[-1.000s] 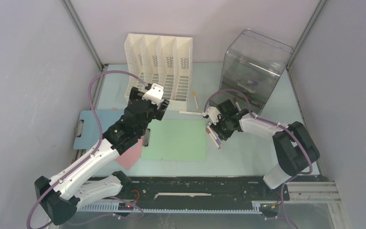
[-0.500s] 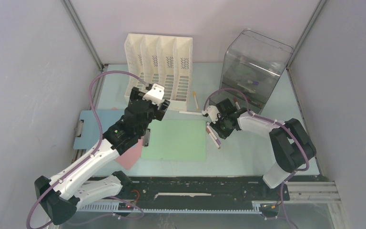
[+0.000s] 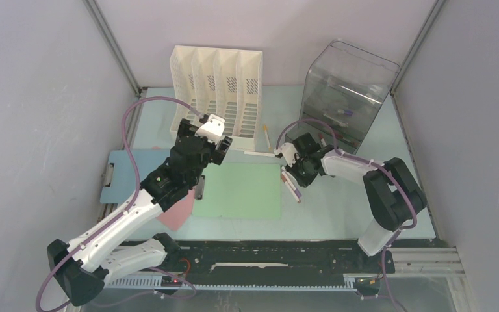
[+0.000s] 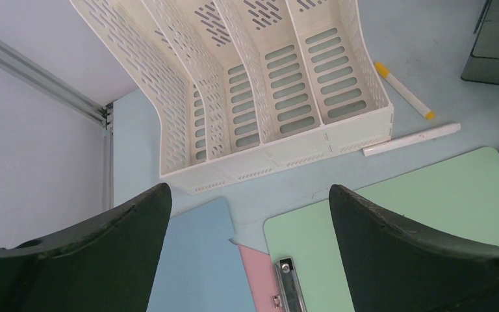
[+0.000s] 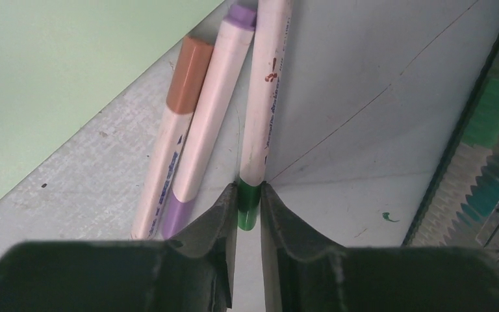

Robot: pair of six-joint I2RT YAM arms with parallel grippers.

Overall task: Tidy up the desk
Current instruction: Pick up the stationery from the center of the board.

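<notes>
The desk [image 3: 338,205] lay under everything you had in front of you, filling the floor between the grey walls with your two arm bases at its near edge. At its far side stood the white four-slot file rack [image 3: 216,84] towards the left and the smoky clear bin [image 3: 347,88] towards the right, well apart from each other. Nearer to you the green clipboard [image 3: 240,192] lay flat in the middle, the blue clipboard [image 3: 122,172] lay to its left, and a pink sheet [image 3: 177,211] showed between them, partly under your left arm. Your left gripper [image 4: 248,190] hung released, jaws wide apart with nothing between them, above the gap between the rack and the clipboards. Your right gripper [image 5: 248,195] was down at the green clipboard's right edge, clenched on the green end of the green-tipped marker [image 5: 260,97]; you could not tell from the views whether that marker was off the surface. Touching its left side lay the purple marker [image 5: 211,110], then the brown marker [image 5: 172,130]. Just right of the rack lay a yellow-capped marker [image 4: 403,90], and a white pen [image 4: 410,138] lay just near of it
</notes>
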